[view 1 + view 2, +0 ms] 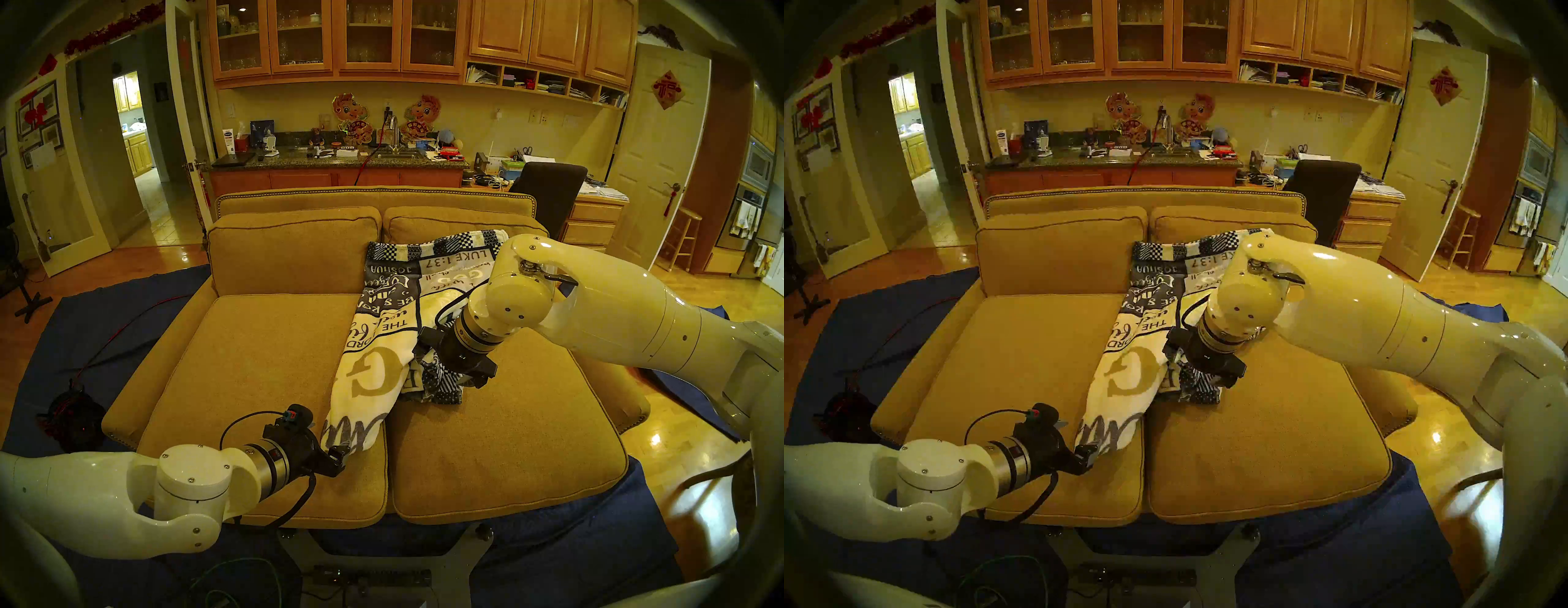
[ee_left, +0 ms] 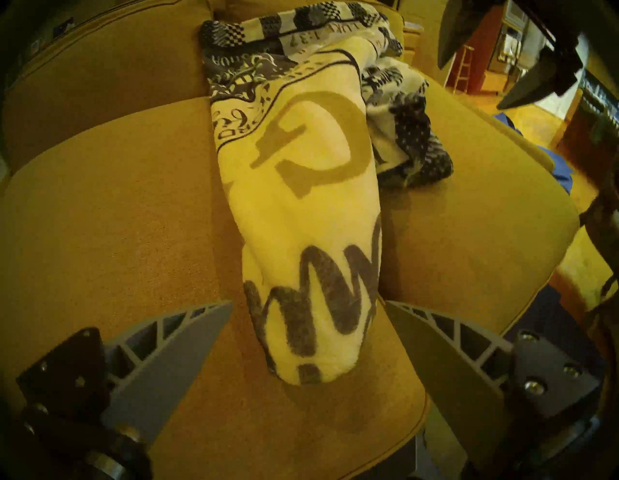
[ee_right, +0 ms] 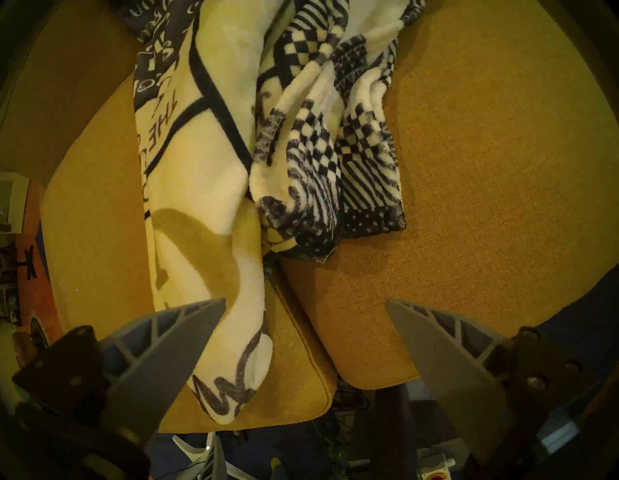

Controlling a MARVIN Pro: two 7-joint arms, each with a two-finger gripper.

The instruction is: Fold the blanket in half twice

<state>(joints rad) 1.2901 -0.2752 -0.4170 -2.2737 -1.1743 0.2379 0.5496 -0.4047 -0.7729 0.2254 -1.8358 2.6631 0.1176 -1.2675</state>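
Note:
The blanket [image 1: 377,373] lies bunched in a long heap on the sofa, from the right back cushion down to the seam between the seat cushions; it also shows in the head right view [image 1: 1127,373]. Its cream end with grey lettering [image 2: 301,201] points at my left gripper [image 1: 339,454], which is open, its fingers [image 2: 201,321] on either side of the tip without pressing it. My right gripper [image 1: 445,378] is open and hovers over the checkered edge [image 3: 335,161] bunched on the right seat cushion. It holds nothing [image 3: 305,300].
The tan two-seat sofa [image 1: 254,361] carries the blanket. Dark blue cloths [image 1: 85,331] cover the floor around it, with a red cable on the left. A dark office chair [image 1: 547,191] and a kitchen counter [image 1: 339,159] stand behind the sofa.

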